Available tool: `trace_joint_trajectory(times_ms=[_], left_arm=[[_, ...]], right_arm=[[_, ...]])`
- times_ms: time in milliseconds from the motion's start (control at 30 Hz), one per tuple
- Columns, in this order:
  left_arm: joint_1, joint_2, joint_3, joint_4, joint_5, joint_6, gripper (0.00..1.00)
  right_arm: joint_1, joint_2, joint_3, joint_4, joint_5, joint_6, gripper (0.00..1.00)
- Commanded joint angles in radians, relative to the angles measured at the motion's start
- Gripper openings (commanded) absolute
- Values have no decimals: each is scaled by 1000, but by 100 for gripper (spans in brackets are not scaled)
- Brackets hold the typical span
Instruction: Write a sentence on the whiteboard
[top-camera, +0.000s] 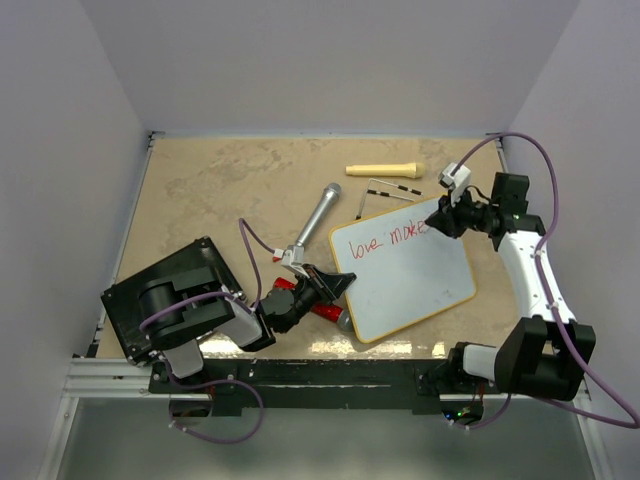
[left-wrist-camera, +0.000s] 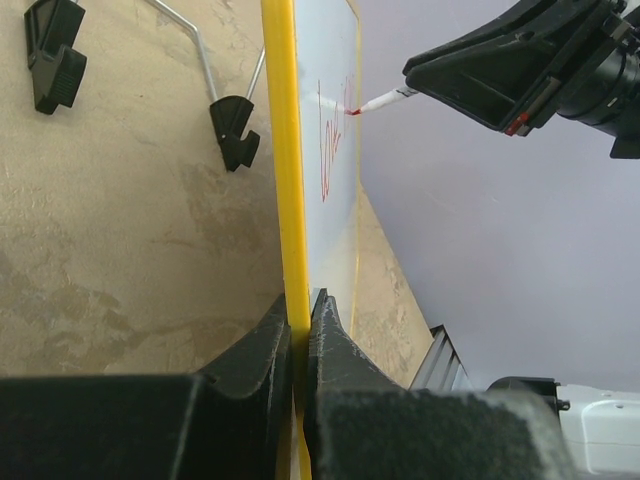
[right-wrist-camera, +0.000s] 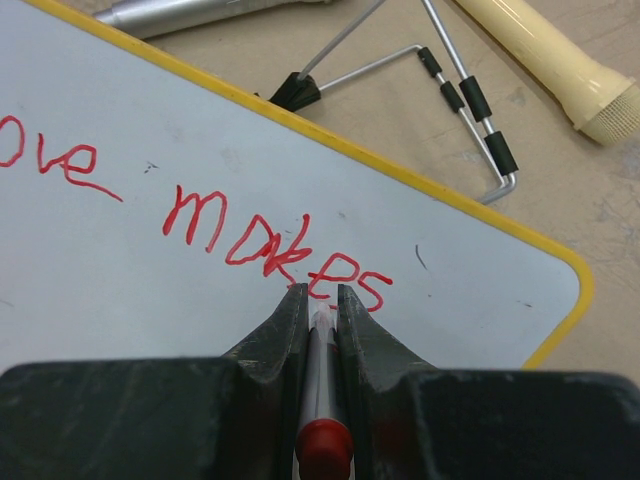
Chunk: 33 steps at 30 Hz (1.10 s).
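The beige worktop (top-camera: 200, 190) is seen from above, with a flat black box (top-camera: 195, 258) at its 8 o'clock corner. The whiteboard (top-camera: 410, 285), yellow-edged and turned askew, is found toward 4 o'clock of the worktop's middle. Its 9 o'clock edge is clamped by the left pincer (top-camera: 335, 285), whose jaws are shown in the wrist view closed tight on the frame (left-wrist-camera: 298, 250). At the board's 1 o'clock corner the right pincer (top-camera: 437, 218) is held over the surface; a marker (right-wrist-camera: 321, 350) is gripped between its fingers, and the tip is set on the board at the foot of the last letters. A silver microphone (top-camera: 320, 220) is laid at 11 o'clock of the board, its lower end near the left pincer. A cream rod (top-camera: 385, 169) is placed at 12 o'clock, well apart from the board, and a bent wire (top-camera: 385, 190) with black sleeves is seen between the two. The sentence (top-camera: 385, 238), in red, is written along the board's top edge and is read as "love makes".
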Motion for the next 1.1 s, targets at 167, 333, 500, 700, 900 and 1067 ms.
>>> trace_joint_trajectory(times_ms=[167,333,500,700,900,1067], left_arm=[[-8,9,-34,63,27,182,0],[-8,12,-29,65,31,184,0],[-8,-3,-37,60,30,187,0],[-9,-14,-40,56,27,187,0],[-8,-19,-34,30,31,185,0],[-8,-25,-31,17,33,185,0]], right_arm=[[-42,-195,139,-50,-89,72,0],[-42,-243,57,35,-196,161,0],[-49,-318,-74,181,-294,259,0],[-59,-332,-115,181,-351,224,0],[-59,-330,-123,186,-363,221,0],[-61,-330,-121,180,-365,209,0]])
